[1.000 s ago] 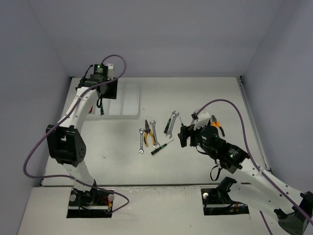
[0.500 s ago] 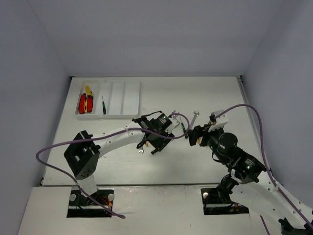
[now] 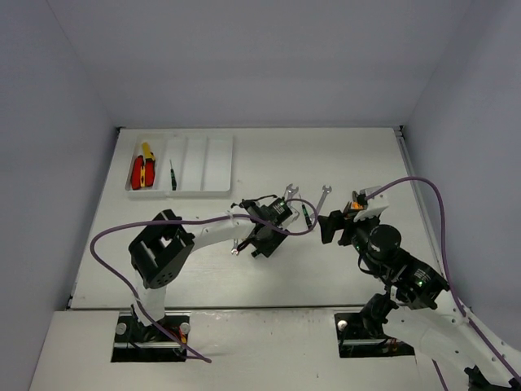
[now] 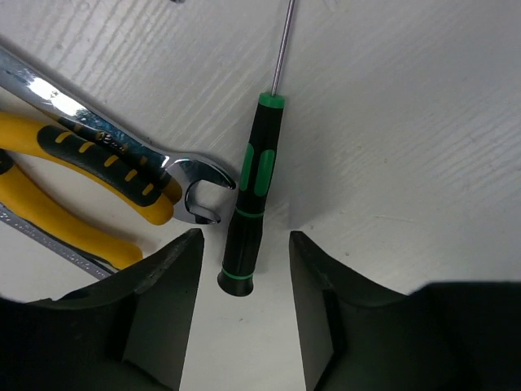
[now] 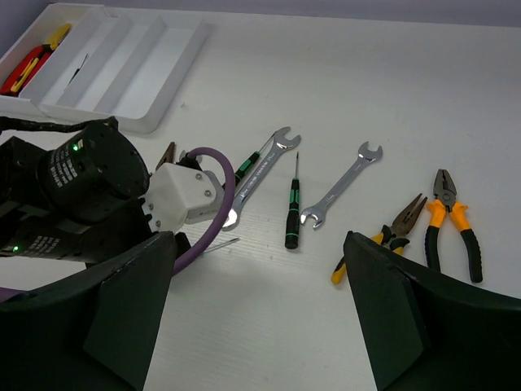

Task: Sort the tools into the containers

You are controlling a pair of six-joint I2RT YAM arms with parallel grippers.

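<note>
My left wrist camera gives the close detail. My left gripper [image 4: 244,244] is spread open low over the table, and its fingers [image 4: 155,301] stand on either side of the butt end of a green-and-black screwdriver [image 4: 252,175] without touching it. Just left of that handle sits the open end of a silver wrench [image 4: 199,191]; I cannot tell whether the two touch. The wrench lies close alongside yellow-handled pliers [image 4: 89,191]. From above, that screwdriver is mostly hidden under my left wrist. Only the top view shows the whole layout, with my left gripper at mid-table and my right gripper [image 3: 330,225] off to its right. My right wrist camera shows my right gripper raised and open wide, with nothing between its fingers [image 5: 391,318]. It looks down on loose tools the left view misses: a long wrench [image 5: 262,167], a second screwdriver [image 5: 291,204], a shorter wrench [image 5: 342,185], slim pliers [image 5: 396,230] and orange-collared pliers [image 5: 452,224]. All of these lie well apart from the white tray [image 3: 218,163] at the far left of the table. The tray's leftmost compartment holds red utility knives [image 3: 140,173] and a yellow knife [image 3: 147,151]. The next compartment holds one small screwdriver [image 3: 172,174].
</note>
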